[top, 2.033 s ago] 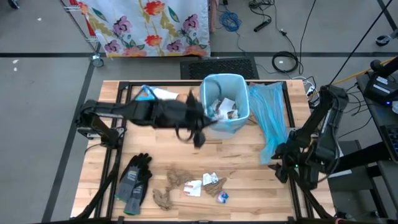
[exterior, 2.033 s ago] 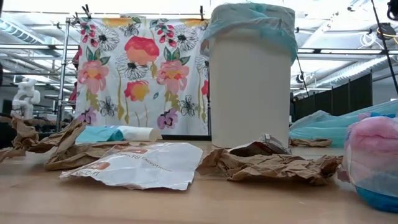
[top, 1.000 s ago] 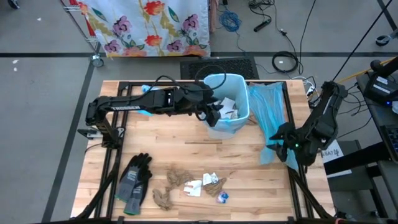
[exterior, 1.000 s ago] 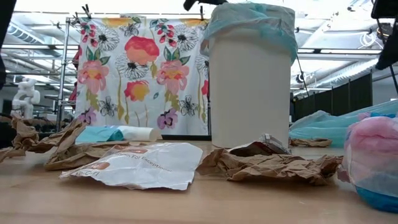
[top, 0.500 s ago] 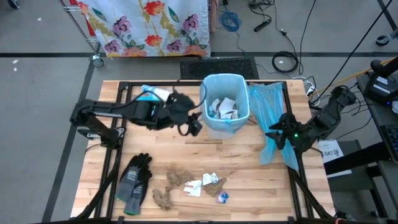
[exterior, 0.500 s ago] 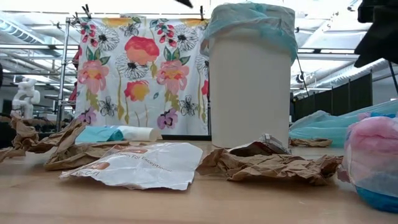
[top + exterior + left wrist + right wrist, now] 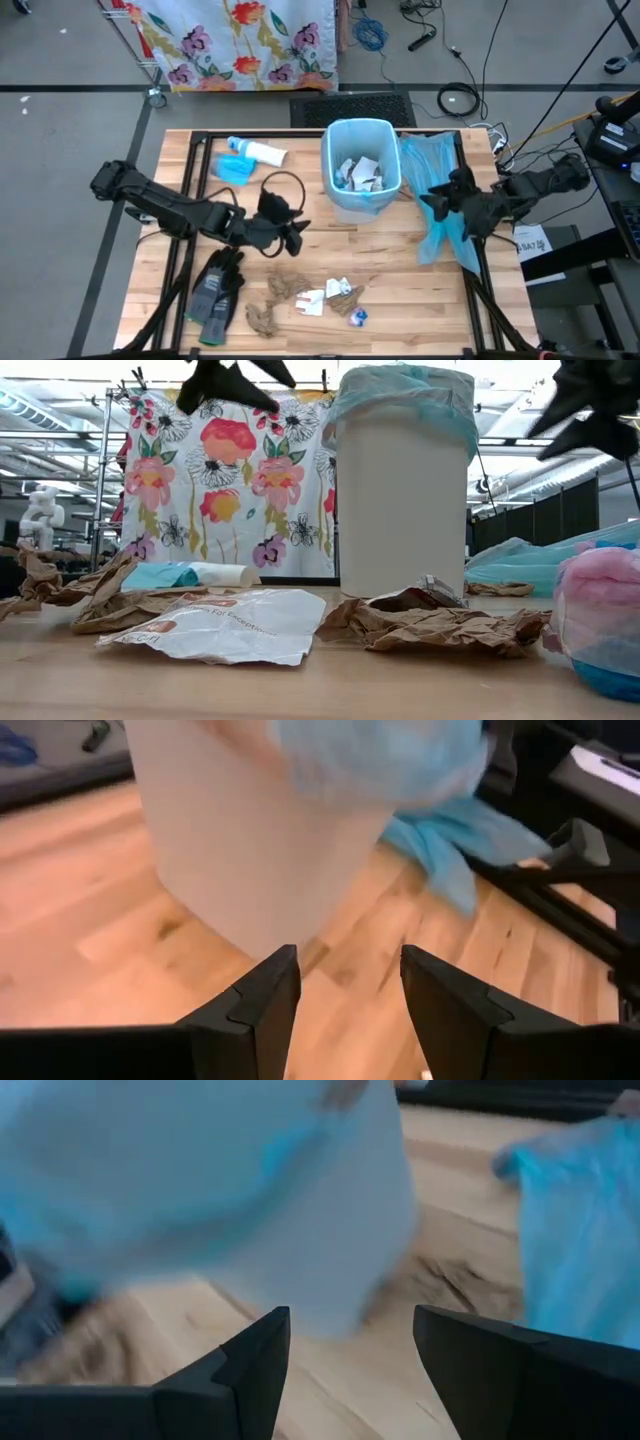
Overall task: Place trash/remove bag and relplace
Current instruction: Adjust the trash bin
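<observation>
Left gripper [image 7: 297,236] now back from bin [image 7: 362,167], empty.

Trash [image 7: 318,297] on table [image 7: 390,270], gloves [image 7: 216,285] beside

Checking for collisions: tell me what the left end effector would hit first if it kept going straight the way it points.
Probably the white squarish trash bin lined with a light blue plastic bag: it fills the left wrist view straight beyond the open left end effector, though depth is uncertain.

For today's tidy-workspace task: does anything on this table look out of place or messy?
Yes. Crumpled trash lies scattered on the table near its front edge, not in the bin. A loose blue bag sprawls crumpled right of the bin.
</observation>
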Controlling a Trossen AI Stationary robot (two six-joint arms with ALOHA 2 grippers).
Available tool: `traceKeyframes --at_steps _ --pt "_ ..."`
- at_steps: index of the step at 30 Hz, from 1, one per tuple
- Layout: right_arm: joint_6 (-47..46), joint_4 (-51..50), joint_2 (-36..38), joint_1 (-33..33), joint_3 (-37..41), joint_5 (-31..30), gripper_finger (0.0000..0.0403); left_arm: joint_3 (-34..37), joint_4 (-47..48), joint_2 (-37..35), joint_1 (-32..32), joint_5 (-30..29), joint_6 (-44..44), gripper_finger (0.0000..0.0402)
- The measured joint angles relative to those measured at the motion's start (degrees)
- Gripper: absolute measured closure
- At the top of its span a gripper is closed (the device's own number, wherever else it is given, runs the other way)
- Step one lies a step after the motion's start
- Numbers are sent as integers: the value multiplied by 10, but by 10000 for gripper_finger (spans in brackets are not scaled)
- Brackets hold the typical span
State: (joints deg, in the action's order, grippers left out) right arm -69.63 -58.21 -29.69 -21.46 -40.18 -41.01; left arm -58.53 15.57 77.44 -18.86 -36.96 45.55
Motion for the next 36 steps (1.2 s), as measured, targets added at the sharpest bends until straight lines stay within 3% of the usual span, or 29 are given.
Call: traceKeyframes --at_steps 8,13,16,21,27,30,36 --pt "22 86 -41 154 0 -2 197 45 -18 -1 -21 3 22 223" --pt "86 264 -107 251 24 86 197 78 -15 -46 -27 3 22 223" --pt "92 307 -154 293 35 128 197 110 -12 -84 -27 7 21 223" --pt "119 394 -212 326 35 157 197 168 -16 -170 -27 28 2 223" --pt "170 545 -303 365 35 255 197 229 -17 -241 -27 29 -9 223" --pt "166 552 -333 375 35 288 197 248 -16 -267 -26 34 -9 223" --pt "207 441 -311 381 34 298 197 261 -16 -296 -26 55 -17 223"
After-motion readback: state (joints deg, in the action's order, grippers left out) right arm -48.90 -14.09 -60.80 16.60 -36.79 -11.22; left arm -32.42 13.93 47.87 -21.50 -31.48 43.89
